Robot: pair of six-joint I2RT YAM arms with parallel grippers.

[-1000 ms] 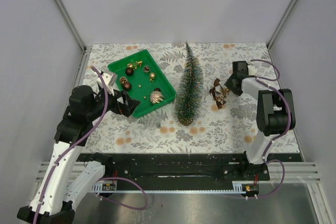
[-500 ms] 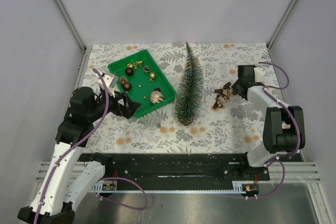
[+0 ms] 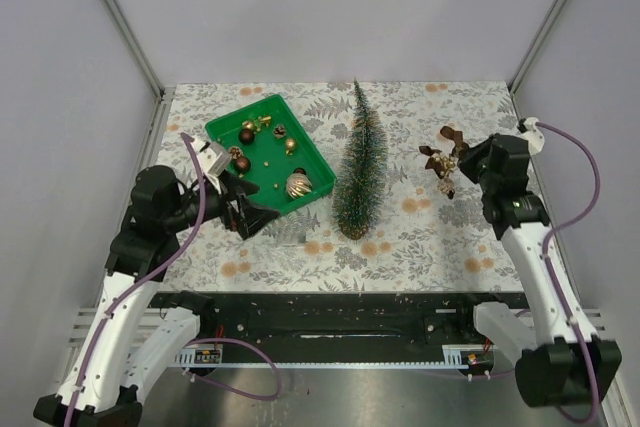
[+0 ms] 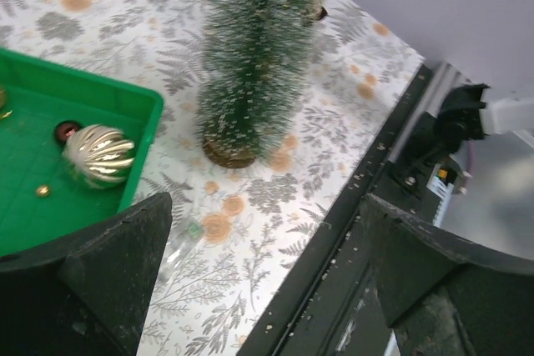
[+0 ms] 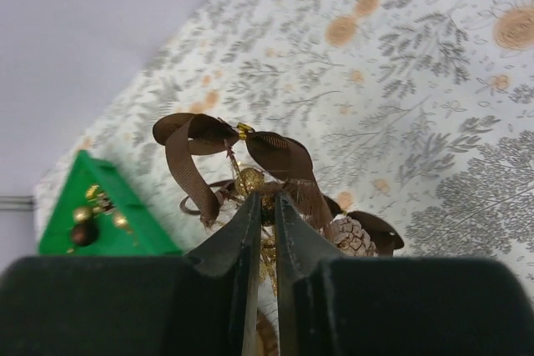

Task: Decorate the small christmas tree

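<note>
The small christmas tree [image 3: 358, 172] stands upright about in the middle of the counter, on its round wooden base. Toward the right edge, the right gripper [image 3: 462, 165] has its fingers pinched on a brown ribbon ornament [image 3: 443, 159] with a small pinecone, apart from the tree. Near the left edge, the left gripper [image 3: 250, 209] is spread wide and holds nothing, just at the near corner of the green tray [image 3: 268, 179], where a silver ribbed ball [image 3: 297, 185] lies.
</note>
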